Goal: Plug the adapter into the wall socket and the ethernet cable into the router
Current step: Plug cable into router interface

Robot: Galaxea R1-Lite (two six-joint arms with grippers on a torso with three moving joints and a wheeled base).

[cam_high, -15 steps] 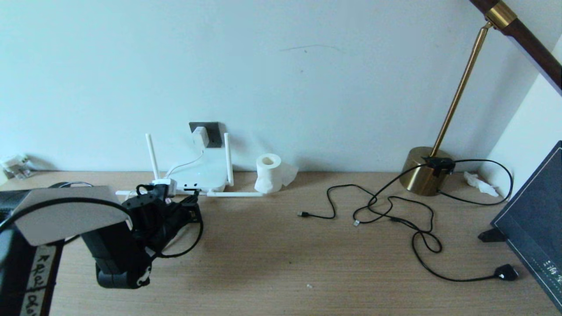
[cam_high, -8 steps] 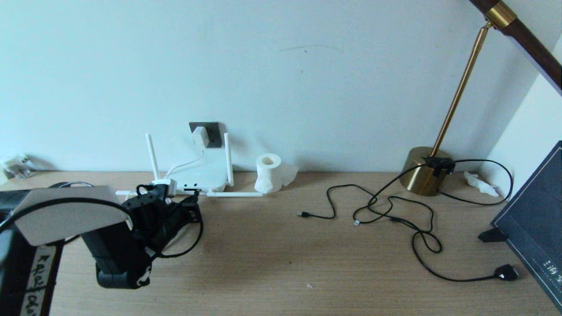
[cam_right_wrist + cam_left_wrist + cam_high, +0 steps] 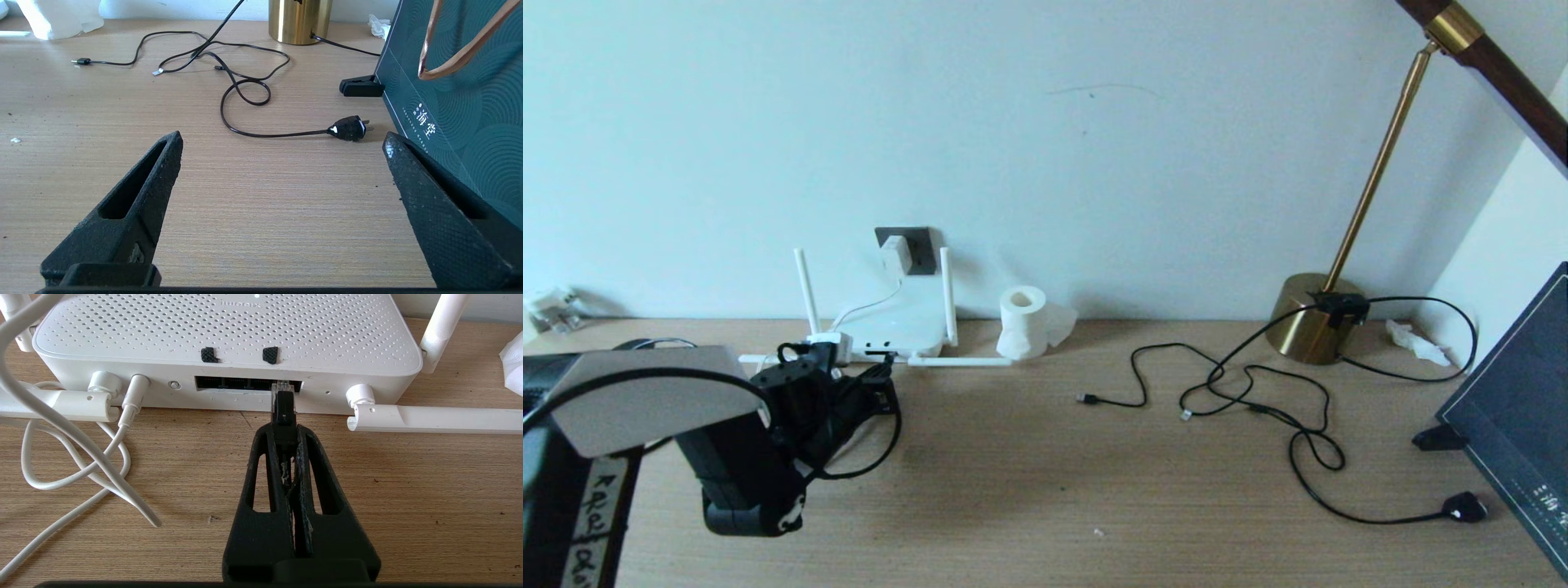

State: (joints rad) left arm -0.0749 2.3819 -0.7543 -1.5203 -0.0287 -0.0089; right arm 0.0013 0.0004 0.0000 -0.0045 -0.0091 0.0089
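The white adapter [image 3: 895, 251] sits on the dark grey wall socket [image 3: 920, 245], and its thin white cord runs down to the router [image 3: 894, 327]. My left gripper [image 3: 284, 435] is shut on the ethernet cable's black plug [image 3: 283, 406], just in front of the router [image 3: 229, 335]. The plug's clear tip is at the mouth of the rightmost opening in the port row [image 3: 229, 382]; how deep it sits is hidden. In the head view the left gripper [image 3: 879, 382] is at the router's front, the black cable [image 3: 886, 449] looping on its near side. My right gripper [image 3: 282, 151] hangs open over bare table.
Two router antennas lie flat on the table [image 3: 433, 418], with white cord loops [image 3: 73, 465] beside them. A toilet-paper roll [image 3: 1023, 321] stands right of the router. Farther right are thin black cords [image 3: 1217, 392], a brass lamp base [image 3: 1313, 318], its plug [image 3: 1463, 507] and a dark green bag [image 3: 1515, 408].
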